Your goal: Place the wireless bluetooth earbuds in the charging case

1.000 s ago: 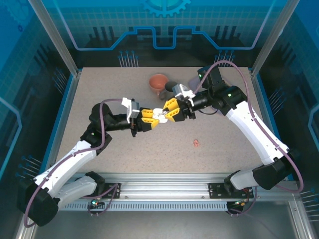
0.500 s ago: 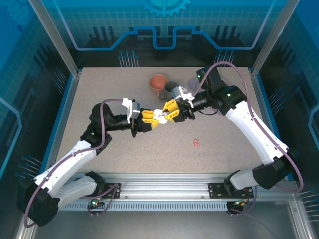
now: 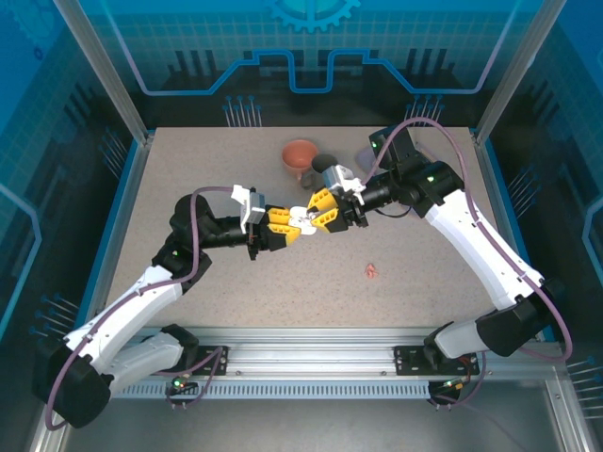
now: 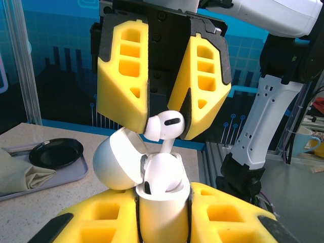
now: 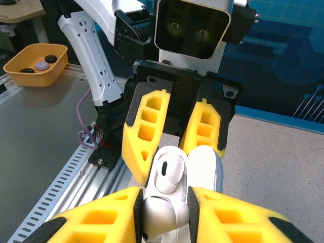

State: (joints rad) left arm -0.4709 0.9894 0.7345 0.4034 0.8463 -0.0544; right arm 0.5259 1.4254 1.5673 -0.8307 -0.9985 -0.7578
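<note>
Left pincer: is clamping tight on the white charging case, whose lid is standing open, above the tabletop.
White earbud: is hanging stem-down, its stem reaching the case mouth.
Right pincer: is pinching that earbud's head between narrowed fingers.
Small pink thing: is lying on the tabletop, well apart.

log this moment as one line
left gripper: shut on charging case, lid open | right gripper: shut on white earbud, stem in case | small pink thing: on table

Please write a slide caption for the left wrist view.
Right gripper holds a white earbud at the open case gripped by the left gripper.
</note>
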